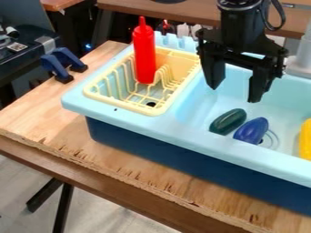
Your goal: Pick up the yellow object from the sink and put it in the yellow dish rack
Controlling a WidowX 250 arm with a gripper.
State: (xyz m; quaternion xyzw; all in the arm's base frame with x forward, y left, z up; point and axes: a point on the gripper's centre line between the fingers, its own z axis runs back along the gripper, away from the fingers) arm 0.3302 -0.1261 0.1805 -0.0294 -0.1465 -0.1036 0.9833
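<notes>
The black gripper [234, 93] hangs open over the light blue sink [139, 122], with nothing between its fingers. Below it, on the basin floor, lie a dark green oval object [228, 121] and a blue-purple eggplant-shaped object [251, 130], side by side. A yellow object [305, 140] is cut off by the right edge of the view. Left of the gripper, a red bottle [144, 52] stands upright in the pale yellow dish rack [95, 93], which sits in the sink's left part.
The sink stands on a wooden table [36, 119] with a rough front edge. Blue clamps [56, 68] are at the table's left back edge, near dark equipment [21, 57]. A grey faucet-like part [301, 57] rises at the sink's back right.
</notes>
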